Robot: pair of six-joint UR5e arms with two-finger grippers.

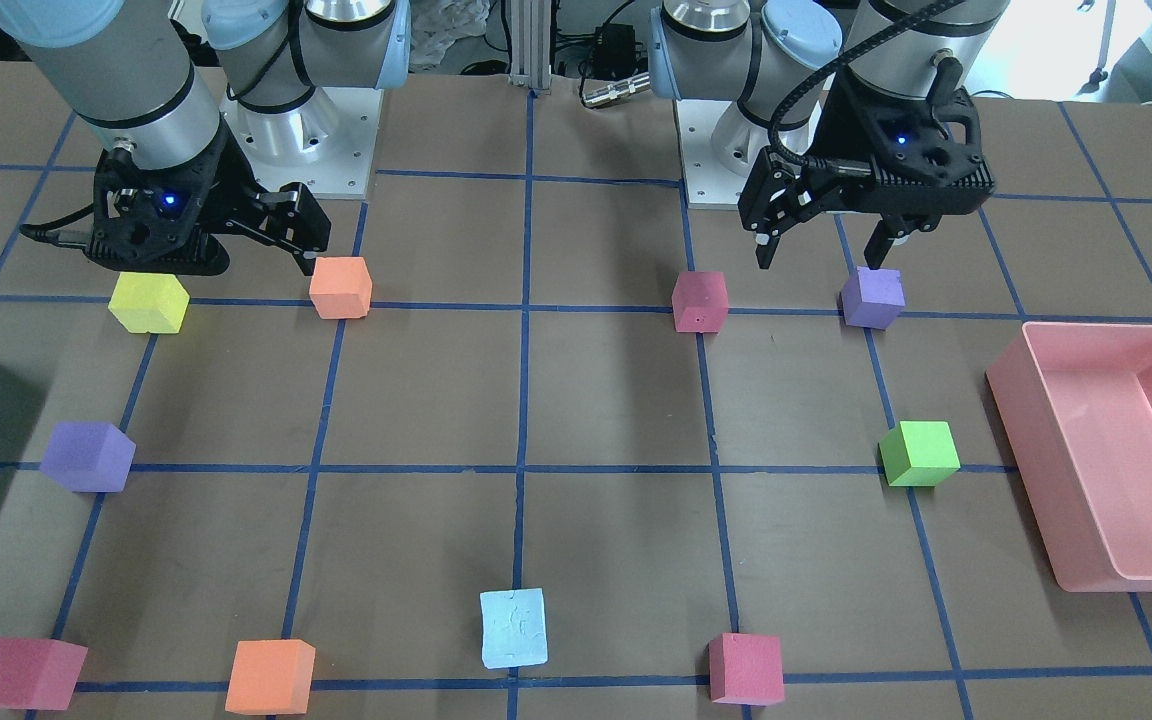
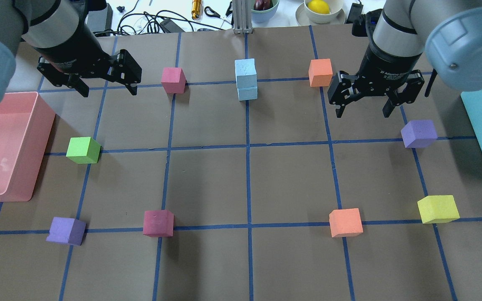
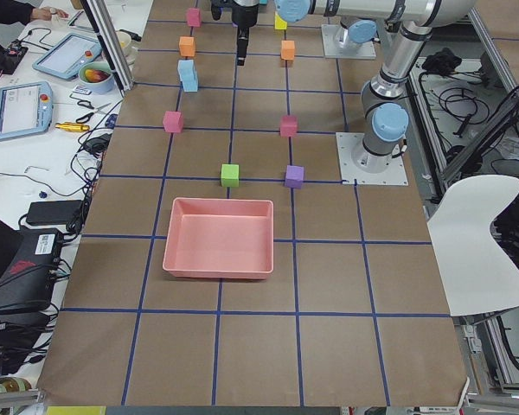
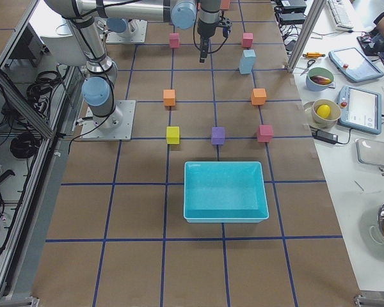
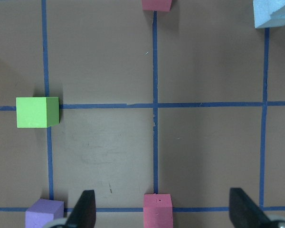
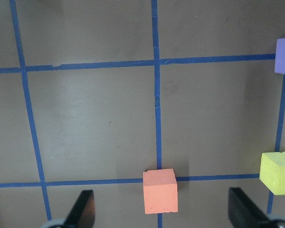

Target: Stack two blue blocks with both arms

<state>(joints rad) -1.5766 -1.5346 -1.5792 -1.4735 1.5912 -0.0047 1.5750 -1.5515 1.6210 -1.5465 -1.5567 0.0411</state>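
Seemingly the stacking is done: the two pale sky-blue foam cubes (image 2: 246, 85) stand stacked mid-way along the table's (image 2: 207, 184) far edge, left tool (image 2: 109, 90) and right tool (image 2: 363, 113) both spread wide, empty, needing only to withdraw.

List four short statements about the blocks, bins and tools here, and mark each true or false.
1. The two blue blocks are stacked one on the other. True.
2. The left tool is holding a red block. False: it is open and holds nothing.
3. The right tool is open. True.
4. The green block lies inside the pink bin. False: it sits outside the bin, beside it.
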